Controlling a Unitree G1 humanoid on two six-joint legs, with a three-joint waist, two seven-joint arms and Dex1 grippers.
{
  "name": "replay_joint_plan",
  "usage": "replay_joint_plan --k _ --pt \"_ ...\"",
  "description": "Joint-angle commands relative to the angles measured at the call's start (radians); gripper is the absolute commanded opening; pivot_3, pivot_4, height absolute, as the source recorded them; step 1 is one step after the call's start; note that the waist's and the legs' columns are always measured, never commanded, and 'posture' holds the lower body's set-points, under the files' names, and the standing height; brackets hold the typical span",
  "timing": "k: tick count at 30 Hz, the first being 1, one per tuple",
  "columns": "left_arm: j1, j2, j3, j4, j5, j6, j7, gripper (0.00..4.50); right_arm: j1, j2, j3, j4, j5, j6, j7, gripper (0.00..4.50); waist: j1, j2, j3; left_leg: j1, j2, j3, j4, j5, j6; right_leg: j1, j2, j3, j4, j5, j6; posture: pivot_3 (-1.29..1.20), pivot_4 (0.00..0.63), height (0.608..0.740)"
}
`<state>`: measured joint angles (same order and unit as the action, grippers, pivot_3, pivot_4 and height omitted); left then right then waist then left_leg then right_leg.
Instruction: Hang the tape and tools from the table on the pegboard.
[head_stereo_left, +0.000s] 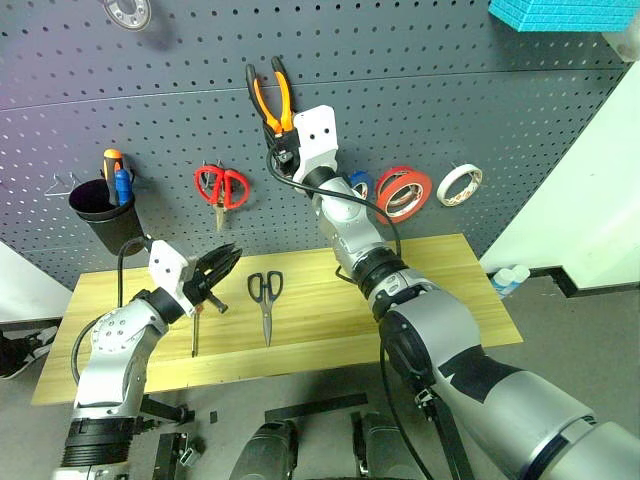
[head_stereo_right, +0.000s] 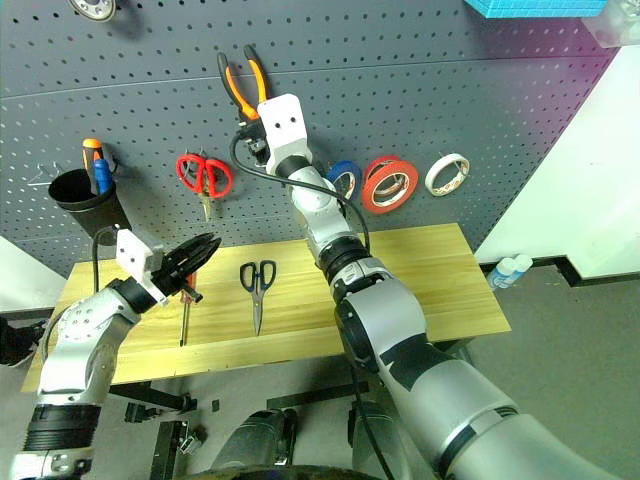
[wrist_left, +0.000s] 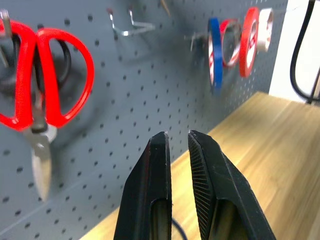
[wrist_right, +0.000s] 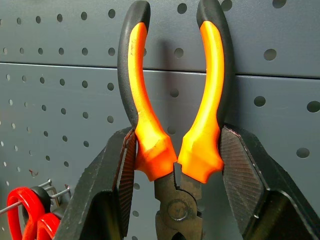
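Two handles of the pliers (wrist_right: 172, 115) are pointing straight up past the right gripper (head_stereo_left: 283, 140), which is clamping them partway open just above the pivot, flat against the pegboard (head_stereo_left: 450, 90). Down low, the left gripper (head_stereo_left: 222, 262) is hovering shut and empty, nearest the red-handled scissors (head_stereo_left: 266, 296) beside it.

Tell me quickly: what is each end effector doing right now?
Left end effector: closed, holding nothing.
Right end effector: closed on the pliers, handles up against the pegboard.
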<state>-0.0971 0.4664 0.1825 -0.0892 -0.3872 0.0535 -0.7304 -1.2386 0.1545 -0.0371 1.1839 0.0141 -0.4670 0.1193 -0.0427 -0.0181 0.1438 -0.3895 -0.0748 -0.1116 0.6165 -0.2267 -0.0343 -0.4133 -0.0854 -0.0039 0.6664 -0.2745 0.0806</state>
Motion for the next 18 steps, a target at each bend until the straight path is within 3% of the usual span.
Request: replay_joint_plan --k 1,18 --pt "-0.035 0.012 0.034 -0.033 -0.024 -0.018 0.006 0.64 -0.034 -0.003 -0.007 -0.022 -0.001 -0.04 0.003 2.1 0.0 0.0 0.0 0.0 0.0 0.0 0.0 0.0 0.0 0.0 0.0 0.0 0.0 0.0 0.0 0.06 0.091 0.74" --pt "-0.048 0.021 0.064 -0.063 -0.051 -0.007 0.017 0.64 -0.046 -0.006 -0.019 -0.018 -0.001 -0.05 0.013 2.1 0.0 0.0 0.0 0.0 0.002 0.0 0.0 0.0 -0.001 0.0 0.002 0.0 0.0 0.001 -0.001 0.06 0.08 0.74"
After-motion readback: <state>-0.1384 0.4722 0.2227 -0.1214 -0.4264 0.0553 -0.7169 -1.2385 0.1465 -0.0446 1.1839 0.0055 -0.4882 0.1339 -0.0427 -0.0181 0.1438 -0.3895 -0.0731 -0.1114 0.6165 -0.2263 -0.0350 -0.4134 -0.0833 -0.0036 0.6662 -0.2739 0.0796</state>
